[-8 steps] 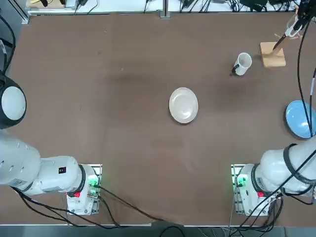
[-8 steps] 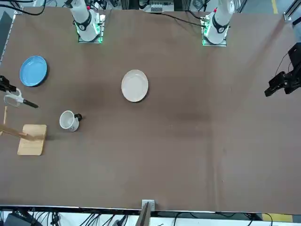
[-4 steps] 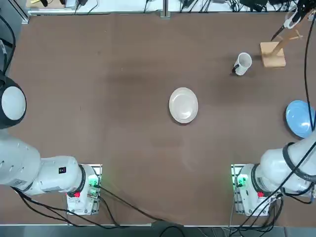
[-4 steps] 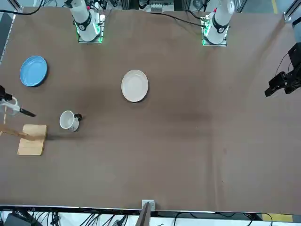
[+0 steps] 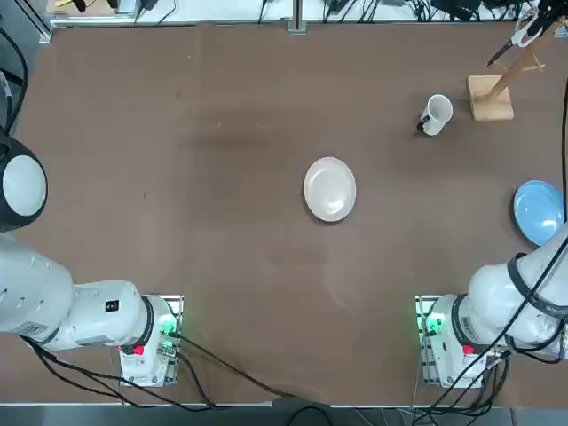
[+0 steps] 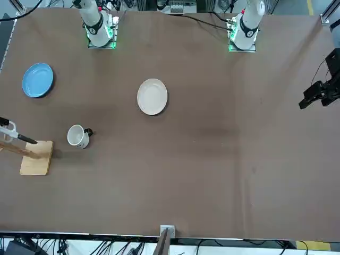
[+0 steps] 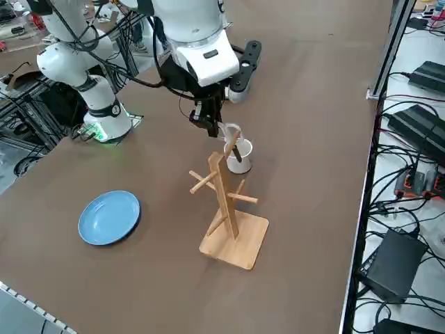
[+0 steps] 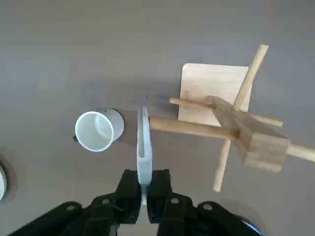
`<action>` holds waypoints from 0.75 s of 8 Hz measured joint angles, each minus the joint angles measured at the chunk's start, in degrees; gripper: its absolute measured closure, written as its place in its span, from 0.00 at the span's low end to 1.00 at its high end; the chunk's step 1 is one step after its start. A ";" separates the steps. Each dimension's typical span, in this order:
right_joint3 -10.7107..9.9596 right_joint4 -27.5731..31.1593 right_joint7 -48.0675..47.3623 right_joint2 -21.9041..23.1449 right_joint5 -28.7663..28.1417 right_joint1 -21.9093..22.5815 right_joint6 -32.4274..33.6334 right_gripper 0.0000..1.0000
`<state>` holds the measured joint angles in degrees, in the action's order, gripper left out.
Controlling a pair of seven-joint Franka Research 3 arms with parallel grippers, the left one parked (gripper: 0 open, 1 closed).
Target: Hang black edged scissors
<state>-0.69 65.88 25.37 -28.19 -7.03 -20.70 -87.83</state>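
The right gripper [image 8: 144, 195], jaws closed on the black edged scissors [image 8: 142, 147], holds them against an upper peg of the wooden rack [image 7: 226, 202] beside the white mug [image 8: 98, 130].

No legible text, label, brand, number or sign in any view. The small dark patch on the parked white robot arm [image 5: 111, 306] cannot be read, and nothing else bears markings.

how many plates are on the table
2. A white plate sits near the table's middle. A blue plate lies near the table's edge on the robot's right, closer to the arm bases than the wooden rack. No other plates show in these views.
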 joint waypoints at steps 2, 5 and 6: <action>0.23 -0.81 0.00 -0.67 0.00 0.01 -0.26 0.89; 0.22 -0.86 -0.07 -0.77 0.00 -0.40 -0.74 0.89; 0.22 -0.94 -0.17 -0.77 0.00 -0.46 -0.74 0.89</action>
<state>-0.47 64.94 25.20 -28.96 -7.03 -21.16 -88.58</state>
